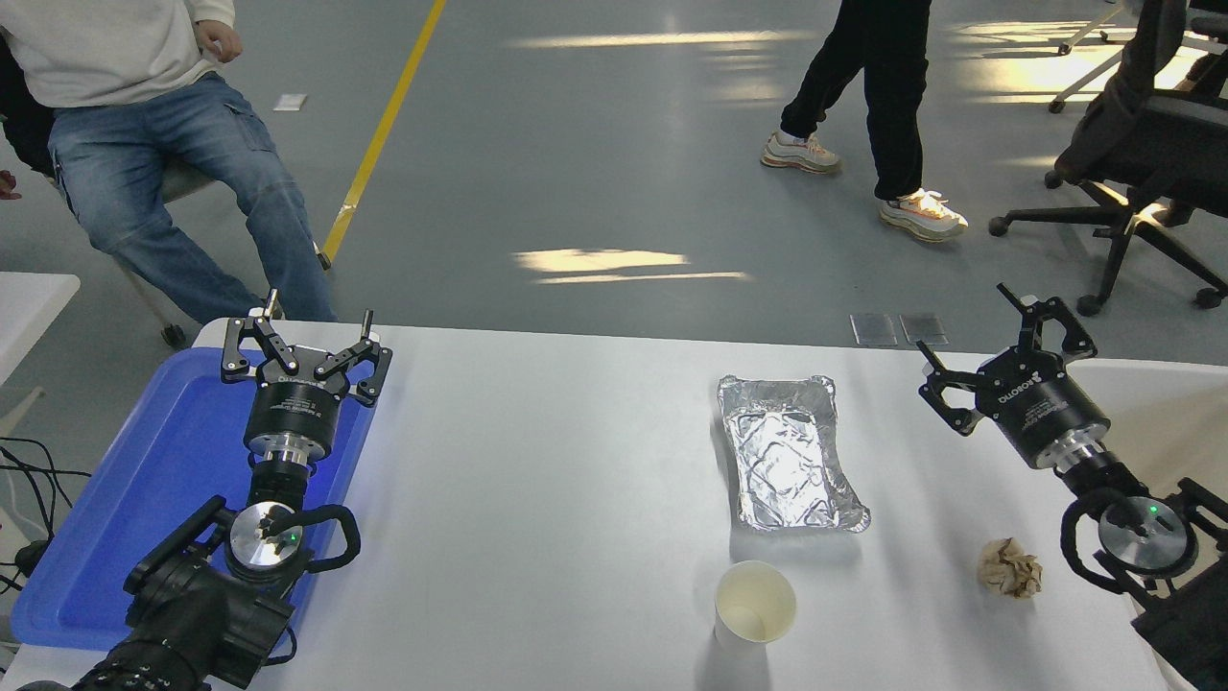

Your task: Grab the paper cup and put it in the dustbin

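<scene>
The paper cup (755, 602) stands upright and empty near the bench's (537, 499) front edge, just before an empty foil tray (789, 454). A crumpled paper ball (1009, 568) lies to its right. The right end effector (1007, 347) hovers wide open, empty, well apart from the cup. The left end effector (309, 338), open and empty, is parked over the blue tray (144, 489).

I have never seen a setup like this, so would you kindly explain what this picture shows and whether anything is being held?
This single picture comes from a camera high on the robot, looking down over its white table. The two black arms are the robot's own. The left end effector hovers open above a blue tray; the right end effector is open too, holding nothing. On the table stand a paper cup, upright, a silver foil tray and a crumpled brown paper ball. A dustbin is partly in view at the right edge. People are beyond the table.
</scene>
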`<action>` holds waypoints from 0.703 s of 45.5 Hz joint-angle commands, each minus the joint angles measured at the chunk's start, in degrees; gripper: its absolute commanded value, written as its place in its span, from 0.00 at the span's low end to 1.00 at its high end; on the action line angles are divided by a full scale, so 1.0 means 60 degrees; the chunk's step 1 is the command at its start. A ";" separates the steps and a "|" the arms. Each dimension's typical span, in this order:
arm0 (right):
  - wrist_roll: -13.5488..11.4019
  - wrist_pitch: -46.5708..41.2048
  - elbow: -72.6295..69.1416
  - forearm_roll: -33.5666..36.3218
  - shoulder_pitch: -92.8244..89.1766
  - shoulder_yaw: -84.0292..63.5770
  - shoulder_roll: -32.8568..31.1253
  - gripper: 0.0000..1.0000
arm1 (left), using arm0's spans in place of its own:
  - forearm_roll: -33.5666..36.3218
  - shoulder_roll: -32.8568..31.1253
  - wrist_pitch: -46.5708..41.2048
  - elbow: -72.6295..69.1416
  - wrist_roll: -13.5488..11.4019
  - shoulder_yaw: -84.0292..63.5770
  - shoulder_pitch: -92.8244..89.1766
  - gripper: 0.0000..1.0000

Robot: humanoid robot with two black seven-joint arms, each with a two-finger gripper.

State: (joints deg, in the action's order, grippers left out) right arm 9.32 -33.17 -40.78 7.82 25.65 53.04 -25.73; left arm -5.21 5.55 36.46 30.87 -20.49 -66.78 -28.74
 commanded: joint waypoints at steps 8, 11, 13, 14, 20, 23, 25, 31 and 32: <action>0.0000 0.0006 0.0000 0.0000 0.0062 0.0007 -0.0004 1.00 | 0.0003 0.0028 0.0002 -0.0004 0.0001 0.0012 0.0000 1.00; 0.0000 -0.0008 0.0000 0.0000 0.0062 0.0007 -0.0004 1.00 | -0.0011 0.0028 0.0002 -0.0004 0.0001 0.0012 0.0000 1.00; 0.0000 -0.0008 0.0000 0.0000 0.0047 -0.0007 -0.0004 1.00 | -0.0011 0.0028 0.0002 -0.0004 0.0001 0.0027 0.0000 1.00; 0.0000 -0.0008 0.0000 0.0000 0.0062 -0.0007 -0.0004 1.00 | -0.0011 0.0028 0.0002 -0.0004 0.0001 0.0027 0.0000 1.00; 0.0000 -0.0008 -0.0029 0.0000 0.0105 -0.0037 0.0010 1.00 | -0.0011 0.0028 0.0002 -0.0004 0.0001 0.0027 0.0000 1.00; 0.0000 -0.0008 -0.0029 -0.0015 0.0135 -0.0051 0.0010 1.00 | -0.0011 0.0028 0.0002 0.0011 0.0001 0.0027 0.0000 1.00; 0.0000 -0.0008 -0.0029 -0.0015 0.0150 -0.0051 -0.0004 1.00 | -0.0011 0.0028 0.0002 -0.0004 0.0001 0.0027 0.0000 1.00; 0.0000 0.0006 -0.0088 -0.0132 0.0150 -0.0081 -0.0004 1.00 | -0.0011 0.0028 0.0002 0.0011 0.0001 0.0027 0.0000 1.00; 0.0000 0.0006 -0.0088 -0.0146 0.0164 -0.0081 -0.0004 1.00 | -0.0011 0.0028 0.0002 -0.0004 0.0001 0.0027 0.0000 1.00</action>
State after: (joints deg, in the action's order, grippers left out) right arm 9.32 -33.21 -40.98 7.66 26.40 52.77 -25.69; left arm -5.27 5.70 36.48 30.87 -20.48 -66.64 -28.74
